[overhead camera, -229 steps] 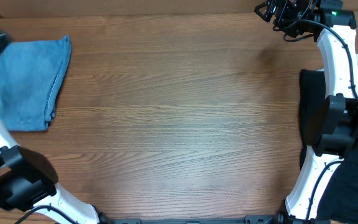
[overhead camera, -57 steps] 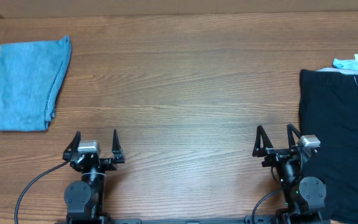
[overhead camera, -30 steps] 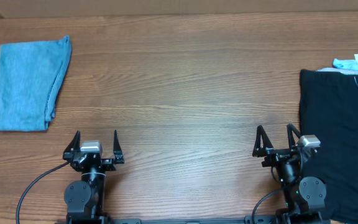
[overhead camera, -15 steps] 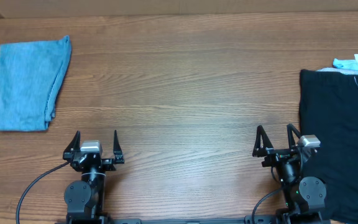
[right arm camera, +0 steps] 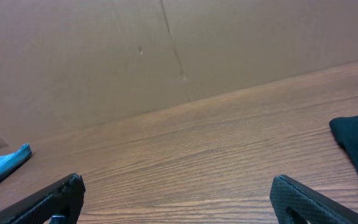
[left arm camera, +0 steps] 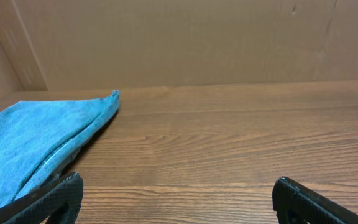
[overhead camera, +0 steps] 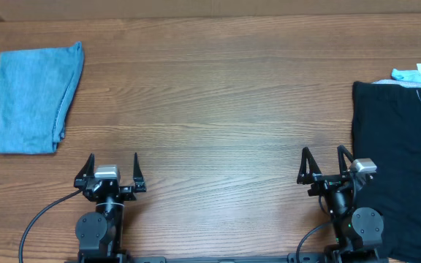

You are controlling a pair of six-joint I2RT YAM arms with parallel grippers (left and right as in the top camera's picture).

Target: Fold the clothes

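- The jeans lie folded into a flat, light blue bundle at the far left corner of the table. Nothing rests on them.
- A pale seam runs down the bundle's right side, and its far right corner ends in a small point.
- The left claw sits at the near edge of the table, left of the middle. Its two fingers are spread as wide as they go, with only bare wood between them, and it has hold of nothing.
- The jeans lie well apart from this claw, farther back and off to its left.
- In the left wrist view the jeans fill the lower left. The left finger shows low in front of them, but whether it touches the cloth cannot be told from there.
- The right claw sits at the near edge, right of the middle. It is also spread wide and grips nothing.
- A black garment covers the right edge of the table and runs out of view. Its left border is just beside the right arm.
- A small pale blue and white piece of cloth peeks out at the far right corner, touching the black garment's far edge.
- A plain brown wall stands behind the table's far edge.
- A black cable curves away from the left arm's base.
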